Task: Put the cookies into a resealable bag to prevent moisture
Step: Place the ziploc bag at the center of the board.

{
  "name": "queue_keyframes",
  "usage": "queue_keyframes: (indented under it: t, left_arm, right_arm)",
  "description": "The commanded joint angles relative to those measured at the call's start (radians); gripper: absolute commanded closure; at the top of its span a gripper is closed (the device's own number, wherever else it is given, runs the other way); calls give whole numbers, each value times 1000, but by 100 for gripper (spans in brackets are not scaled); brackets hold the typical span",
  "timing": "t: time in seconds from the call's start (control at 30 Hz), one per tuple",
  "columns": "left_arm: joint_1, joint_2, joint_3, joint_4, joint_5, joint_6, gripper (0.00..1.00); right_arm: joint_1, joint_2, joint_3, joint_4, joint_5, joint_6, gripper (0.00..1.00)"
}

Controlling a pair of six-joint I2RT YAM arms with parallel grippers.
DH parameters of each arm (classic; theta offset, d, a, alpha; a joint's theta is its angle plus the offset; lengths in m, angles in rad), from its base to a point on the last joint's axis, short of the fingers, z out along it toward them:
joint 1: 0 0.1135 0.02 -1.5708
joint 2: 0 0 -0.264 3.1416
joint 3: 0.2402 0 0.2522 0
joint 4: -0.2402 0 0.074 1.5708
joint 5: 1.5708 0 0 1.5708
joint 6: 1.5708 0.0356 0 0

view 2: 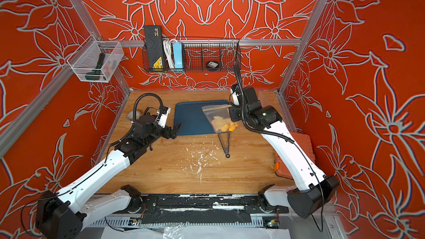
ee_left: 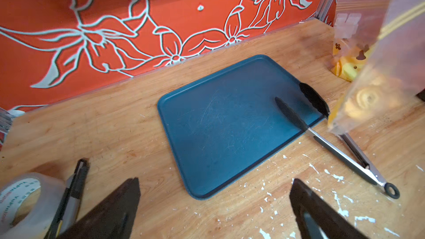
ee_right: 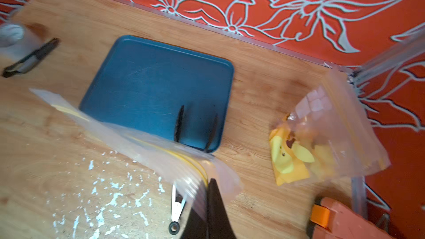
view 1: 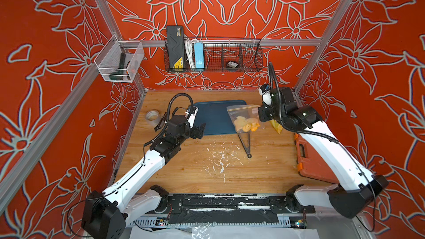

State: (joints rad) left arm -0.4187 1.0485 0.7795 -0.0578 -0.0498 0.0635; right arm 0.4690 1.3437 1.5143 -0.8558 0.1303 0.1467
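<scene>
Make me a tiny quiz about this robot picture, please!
1. True or false: the left gripper is open and empty.
2. Where are the cookies? A: on the tray. B: in the bag. C: on the table.
3. Which gripper holds the bag up?

Key: 1 true; 2 B; 3 the right gripper.

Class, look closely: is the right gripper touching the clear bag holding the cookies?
Touching. The right wrist view shows the right gripper shut on the top edge of the bag.
</scene>
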Motion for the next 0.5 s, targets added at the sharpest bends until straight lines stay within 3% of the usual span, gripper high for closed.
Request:
queue_keyframes:
  t: [0.0,0.23,0.47]
  left_arm:
    - [0,-5,7,41,60,-72,0]
    - [0,4,10,28,148,-101,0]
    - [0,-51,-45,109,124,-169,0]
  right_arm:
    - [-54,59,56,-114,64,27,100]
    - [-231,175,142,-136,-75,98,100]
    - [-408,183,31,-47,-245,192,100]
